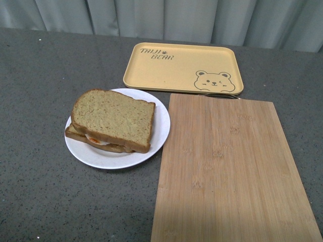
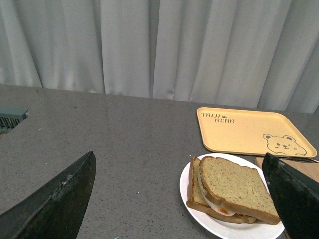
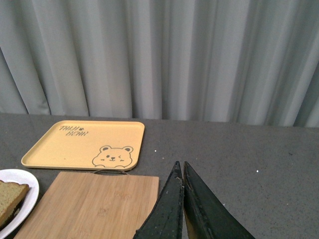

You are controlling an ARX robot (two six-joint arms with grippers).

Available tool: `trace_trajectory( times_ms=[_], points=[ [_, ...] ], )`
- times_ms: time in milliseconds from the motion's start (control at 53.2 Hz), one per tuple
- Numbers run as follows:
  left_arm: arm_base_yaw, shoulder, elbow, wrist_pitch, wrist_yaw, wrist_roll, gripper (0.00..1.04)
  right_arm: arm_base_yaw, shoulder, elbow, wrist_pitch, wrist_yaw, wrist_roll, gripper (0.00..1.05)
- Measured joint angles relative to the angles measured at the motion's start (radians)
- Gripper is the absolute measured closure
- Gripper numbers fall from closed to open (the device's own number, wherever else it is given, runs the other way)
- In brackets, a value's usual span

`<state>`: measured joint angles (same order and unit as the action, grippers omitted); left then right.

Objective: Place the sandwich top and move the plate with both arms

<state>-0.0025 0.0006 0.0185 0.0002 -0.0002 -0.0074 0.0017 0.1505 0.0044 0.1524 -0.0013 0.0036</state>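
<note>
Left claw [image 2: 179,155] wide | right claw [image 3: 180,167] closed | sandwich top [image 1: 113,117] on plate [image 1: 161,122], apparently beyond left claw

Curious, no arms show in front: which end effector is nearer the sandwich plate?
Left. The left end effector, open, hangs by the plate; the right end effector, shut, is across the wooden cutting board.
</note>
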Motion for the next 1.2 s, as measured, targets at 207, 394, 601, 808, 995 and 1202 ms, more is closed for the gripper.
trace_trajectory(
  times_ms=[207, 394, 601, 808, 995, 1202],
  points=[
    [0.0, 0.0, 0.0, 0.0, 0.0, 0.0, 0.07, 0.0, -0.145, 0.0, -0.148, -0.001, -0.002, 0.99],
    [0.0, 0.0, 0.0, 0.0, 0.0, 0.0, 0.07, 0.0, -0.145, 0.0, -0.151, -0.001, -0.002, 0.62],
    [0.003, 0.023, 0.016, -0.05, -0.003, -0.03, 0.07, 0.0, -0.146, 0.0, -0.151, 0.0, -0.002, 0.25],
    [-0.029, 0.523, 0.114, -0.063, 0.011, -0.3, 0.07, 0.0, -0.146, 0.0, -0.151, -0.001, -0.002, 0.1],
    [-0.078, 1.156, 0.192, 0.262, 0.161, -0.474, 0.07, 0.0, -0.146, 0.0, -0.151, 0.0, -0.002, 0.09],
    [-0.117, 1.484, 0.274, 0.419, 0.221, -0.625, 0.07, 0.0, -0.146, 0.0, -0.151, -0.001, -0.002, 0.09]
  ],
)
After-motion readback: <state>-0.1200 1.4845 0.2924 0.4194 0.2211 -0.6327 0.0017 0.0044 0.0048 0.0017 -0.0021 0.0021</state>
